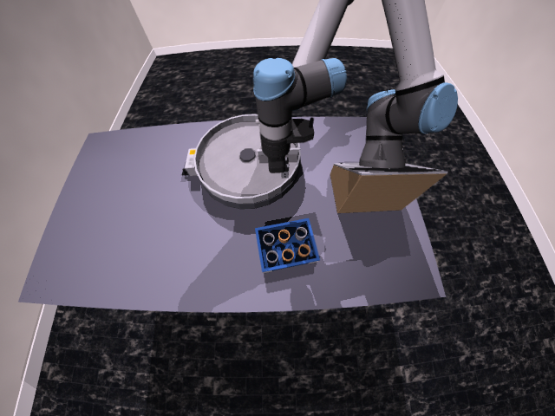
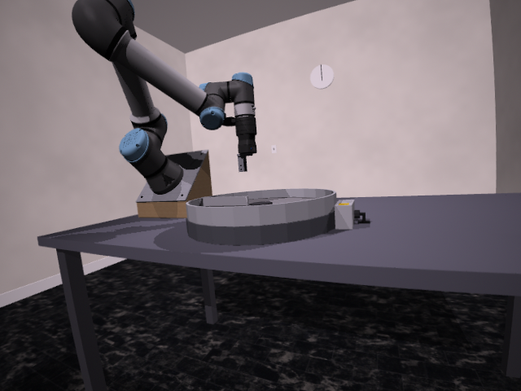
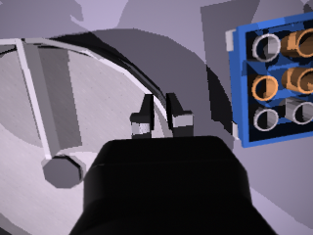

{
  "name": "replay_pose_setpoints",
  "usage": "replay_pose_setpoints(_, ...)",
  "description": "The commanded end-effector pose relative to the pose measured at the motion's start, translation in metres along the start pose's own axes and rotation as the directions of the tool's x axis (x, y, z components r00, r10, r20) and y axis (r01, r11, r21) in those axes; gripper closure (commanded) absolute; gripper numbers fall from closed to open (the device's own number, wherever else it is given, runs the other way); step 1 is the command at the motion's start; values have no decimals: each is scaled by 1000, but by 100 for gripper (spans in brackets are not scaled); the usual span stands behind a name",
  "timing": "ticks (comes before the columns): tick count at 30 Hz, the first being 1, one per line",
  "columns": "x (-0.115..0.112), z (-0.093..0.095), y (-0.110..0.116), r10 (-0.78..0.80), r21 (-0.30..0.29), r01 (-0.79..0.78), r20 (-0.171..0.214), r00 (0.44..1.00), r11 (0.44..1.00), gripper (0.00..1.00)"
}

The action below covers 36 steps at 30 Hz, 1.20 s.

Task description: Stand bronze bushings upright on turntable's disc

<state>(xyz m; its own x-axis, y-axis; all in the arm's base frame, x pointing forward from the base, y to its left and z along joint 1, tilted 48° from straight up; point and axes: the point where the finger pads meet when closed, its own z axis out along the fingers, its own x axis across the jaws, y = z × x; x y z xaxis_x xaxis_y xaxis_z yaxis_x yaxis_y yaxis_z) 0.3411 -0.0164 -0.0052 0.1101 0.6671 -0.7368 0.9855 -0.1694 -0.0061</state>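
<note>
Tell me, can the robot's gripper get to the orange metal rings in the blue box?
Probably yes. The gripper hangs empty above the turntable, fingers narrowly apart. The bronze bushings stand open-end up in the uncovered blue crate, with nothing above them. The steel bushings stand close beside them.

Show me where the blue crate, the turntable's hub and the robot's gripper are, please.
blue crate (image 1: 260, 251): top view, on its left wall.
turntable's hub (image 1: 246, 155): top view, on the dark cap at the disc's centre.
gripper (image 3: 160, 119): wrist view, midway between the fingertips; nothing held.
</note>
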Motion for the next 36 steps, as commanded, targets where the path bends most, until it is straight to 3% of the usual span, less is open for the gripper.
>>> replay_pose_setpoints(1,43,11,8,16,-8,-16,1,1000,1000,64)
replay_pose_setpoints(5,83,20,10,16,-8,-16,0,1000,1000,64)
replay_pose_setpoints(16,157,39,9,16,-8,-16,0,1000,1000,64)
replay_pose_setpoints(25,179,45,9,16,-8,-16,0,1000,1000,64)
replay_pose_setpoints(36,181,46,9,17,-7,-17,1,1000,1000,64)
